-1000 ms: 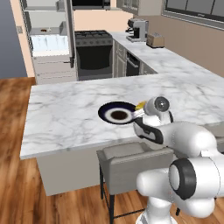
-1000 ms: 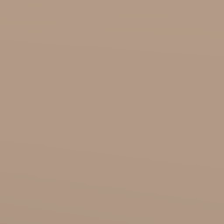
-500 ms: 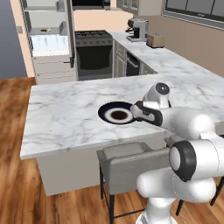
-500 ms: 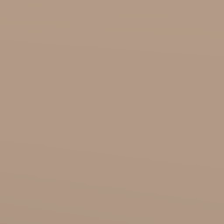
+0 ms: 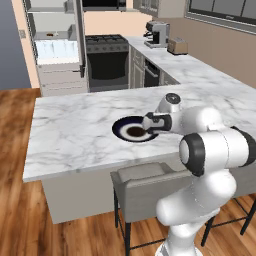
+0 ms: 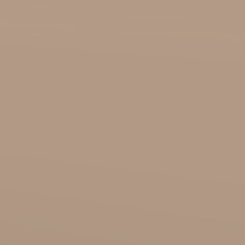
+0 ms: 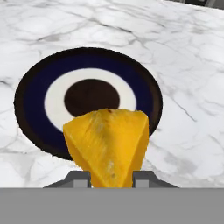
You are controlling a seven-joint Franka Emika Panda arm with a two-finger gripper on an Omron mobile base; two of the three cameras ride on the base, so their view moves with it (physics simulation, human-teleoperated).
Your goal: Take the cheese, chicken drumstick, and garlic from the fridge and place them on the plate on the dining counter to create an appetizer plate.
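Pincer [image 7: 111, 178] grips yellow-orange, mottled cheese [image 7: 107, 146] wedge above plate [image 7: 35, 87].

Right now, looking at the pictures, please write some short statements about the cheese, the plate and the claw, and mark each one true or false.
1. The claw is shut on the cheese. True.
2. The cheese already lies on the plate. False: it is in the claw, above the plate's near rim.
3. The plate sits on the dining counter. True.
4. The plate has a red rim. False: the rim is dark navy, with a white ring and a dark spot in the centre.
5. The fridge in the background stands open. True: its shelves are visible.
6. The garlic lies on the plate. False: no whitish bulb is on it.
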